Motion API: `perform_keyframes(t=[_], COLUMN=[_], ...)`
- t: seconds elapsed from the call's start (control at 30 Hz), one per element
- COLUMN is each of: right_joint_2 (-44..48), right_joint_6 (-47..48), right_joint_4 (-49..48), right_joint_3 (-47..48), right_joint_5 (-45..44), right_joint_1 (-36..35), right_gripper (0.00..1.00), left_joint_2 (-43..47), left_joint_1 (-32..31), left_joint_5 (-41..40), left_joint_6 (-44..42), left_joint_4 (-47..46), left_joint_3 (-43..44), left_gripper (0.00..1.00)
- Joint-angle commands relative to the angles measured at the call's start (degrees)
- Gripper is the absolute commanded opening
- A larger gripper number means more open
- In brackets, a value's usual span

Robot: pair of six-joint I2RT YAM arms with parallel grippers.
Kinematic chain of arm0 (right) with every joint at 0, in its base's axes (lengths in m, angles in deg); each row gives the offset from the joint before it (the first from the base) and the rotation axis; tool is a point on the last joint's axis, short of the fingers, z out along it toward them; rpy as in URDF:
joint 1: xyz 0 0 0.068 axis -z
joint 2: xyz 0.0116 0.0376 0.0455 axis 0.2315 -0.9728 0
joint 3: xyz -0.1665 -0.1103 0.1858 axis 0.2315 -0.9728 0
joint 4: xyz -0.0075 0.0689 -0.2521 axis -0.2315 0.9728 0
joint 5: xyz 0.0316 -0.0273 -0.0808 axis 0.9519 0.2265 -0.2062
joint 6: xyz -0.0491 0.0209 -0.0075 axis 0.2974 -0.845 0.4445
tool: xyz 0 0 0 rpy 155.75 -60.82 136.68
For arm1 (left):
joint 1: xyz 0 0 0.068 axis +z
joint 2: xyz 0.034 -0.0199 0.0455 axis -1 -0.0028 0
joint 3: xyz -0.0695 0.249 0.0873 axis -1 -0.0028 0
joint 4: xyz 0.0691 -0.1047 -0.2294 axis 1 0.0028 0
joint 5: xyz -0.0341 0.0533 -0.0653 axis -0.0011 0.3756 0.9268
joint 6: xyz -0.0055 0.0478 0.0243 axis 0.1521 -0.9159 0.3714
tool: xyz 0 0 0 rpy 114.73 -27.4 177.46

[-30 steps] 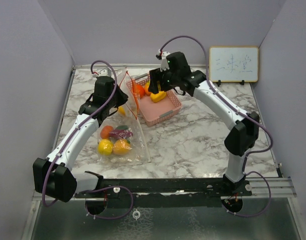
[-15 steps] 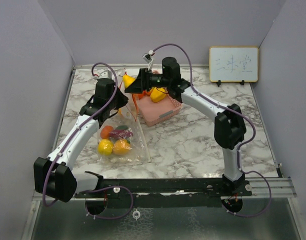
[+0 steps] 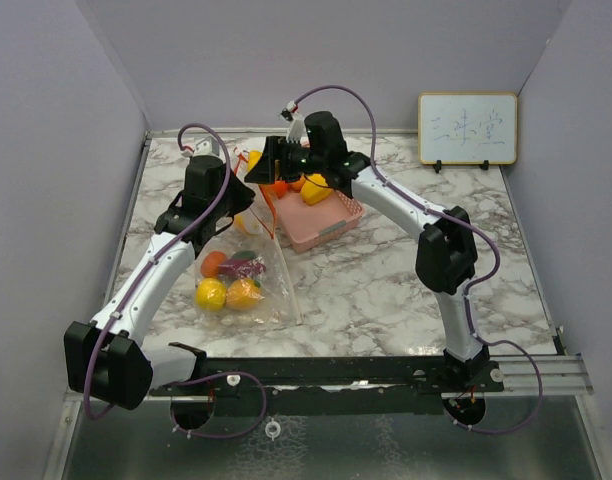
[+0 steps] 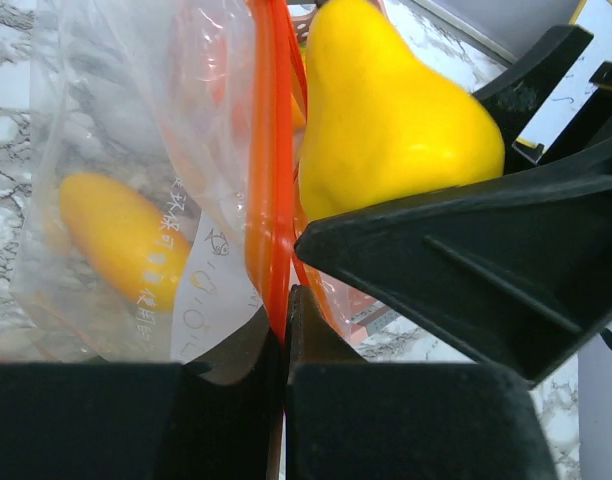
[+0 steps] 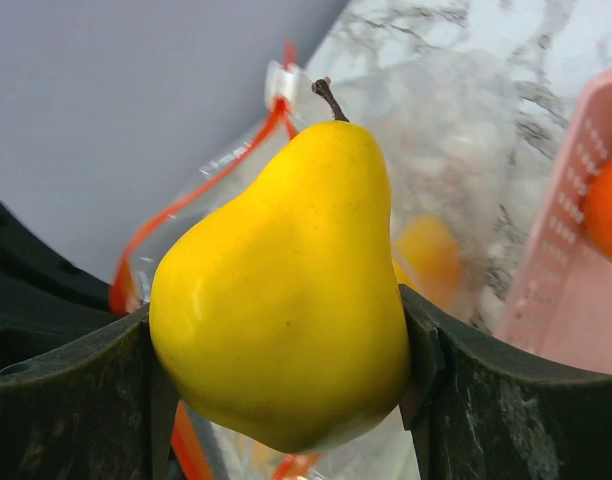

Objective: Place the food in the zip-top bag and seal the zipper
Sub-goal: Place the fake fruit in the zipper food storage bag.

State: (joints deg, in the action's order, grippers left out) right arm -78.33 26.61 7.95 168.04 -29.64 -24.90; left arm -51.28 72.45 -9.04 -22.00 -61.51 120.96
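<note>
Yellow glossy pear (image 5: 286, 290), brown stem showing, squeezed tight in right gripper (image 3: 269, 166).
Hovers beside orange zipper rim (image 4: 276, 190) of clear bag (image 4: 136, 130), pinched by left gripper (image 4: 284, 345); pink basket (image 5: 561, 290) close behind.

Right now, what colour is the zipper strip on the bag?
The zipper strip is orange-red, clearest in the left wrist view.

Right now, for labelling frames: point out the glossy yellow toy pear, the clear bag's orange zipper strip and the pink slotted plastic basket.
glossy yellow toy pear (image 5: 286, 290), right wrist view, its rounded belly.
orange zipper strip (image 4: 276, 150), left wrist view, mid-length.
pink slotted plastic basket (image 3: 326, 232), top external view, near wall.
</note>
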Motion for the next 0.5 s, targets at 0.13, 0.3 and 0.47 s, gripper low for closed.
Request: perform_keyframes(t=[0.13, 0.3, 0.47], right_joint_2=[11.2, 16.4, 15.6], right_joint_6=[12.8, 11.4, 8.7], right_joint_4=[1.6, -3.6, -3.1], right_joint_3=[-10.4, -13.8, -13.0], right_joint_5=[-6.3, 0.9, 8.2], right_joint_1=[-1.3, -1.3, -1.3], right_gripper=[0.41, 0.4, 0.4], left_joint_2=[2.2, 2.5, 4.1], left_joint_1=[1.2, 1.6, 1.9], left_joint_5=[-3.1, -3.0, -1.9], left_joint_6=[-3.7, -4.1, -5.2], left_joint_4=[0.7, -0.4, -3.4], left_joint_3=[1.8, 0.0, -2.4], left_gripper=[0.0, 0.0, 0.0])
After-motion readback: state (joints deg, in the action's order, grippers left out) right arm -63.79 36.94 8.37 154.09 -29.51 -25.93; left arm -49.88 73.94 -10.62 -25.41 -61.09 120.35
